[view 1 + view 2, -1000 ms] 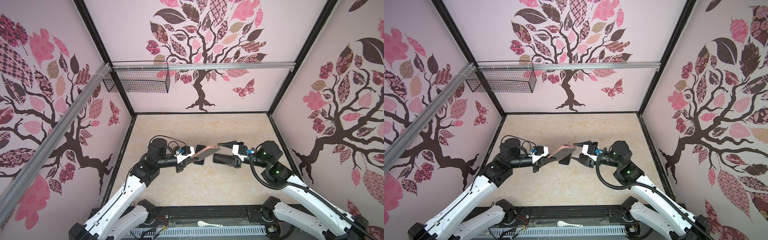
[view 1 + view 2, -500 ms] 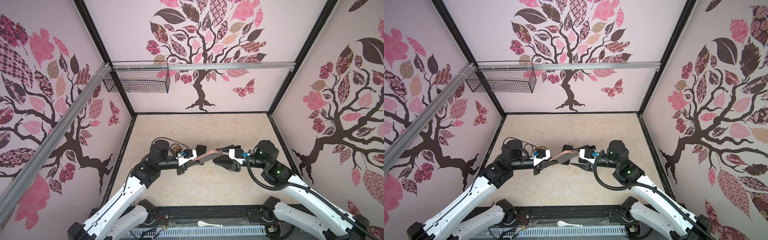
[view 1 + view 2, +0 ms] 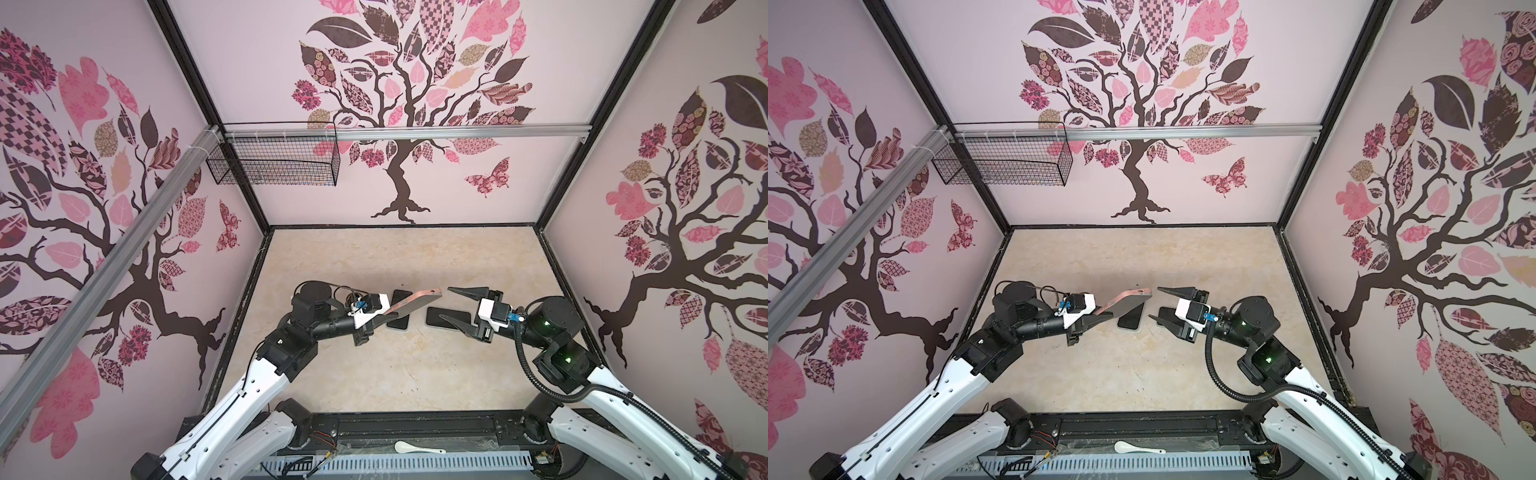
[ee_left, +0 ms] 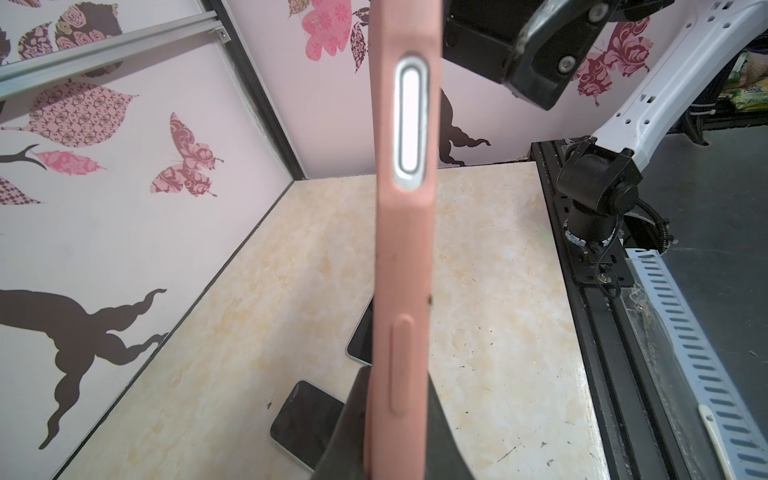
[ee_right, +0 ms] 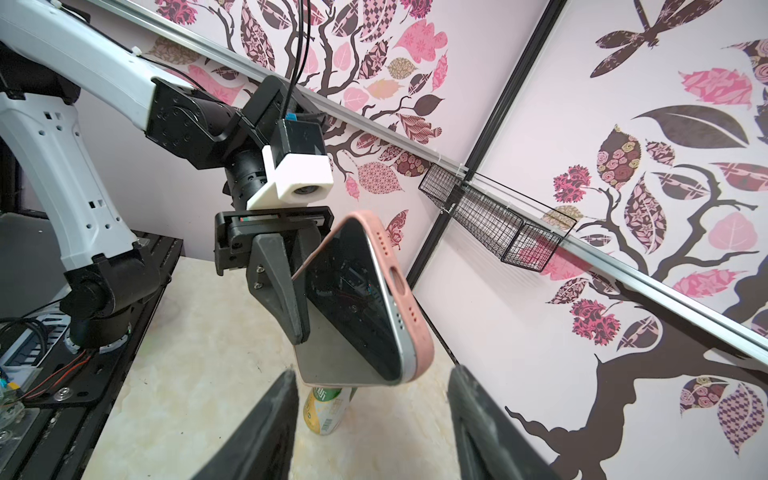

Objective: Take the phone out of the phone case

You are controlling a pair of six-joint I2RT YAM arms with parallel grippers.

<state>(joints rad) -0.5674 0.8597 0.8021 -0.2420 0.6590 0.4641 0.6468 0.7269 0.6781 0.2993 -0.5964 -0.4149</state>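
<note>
This is a robot test booth in a lab, not a home. A left arm (image 3: 257, 382) and a right arm (image 3: 555, 318), white and black, are bolted to a black bar (image 3: 415, 426) at the near edge of a table (image 3: 395, 257). The left arm has a small camera (image 5: 305, 176) on it. Thin wires (image 3: 322, 439) and a white slotted cover (image 3: 395, 462) lie along the near side. Three walls (image 3: 478, 183) close the table in, left, far and right. Black posts (image 3: 183, 66) and silver rails (image 3: 457, 133) run along them. The walls have tree stickers (image 3: 399, 124). A wire basket (image 3: 274, 166) hangs at the far left.
</note>
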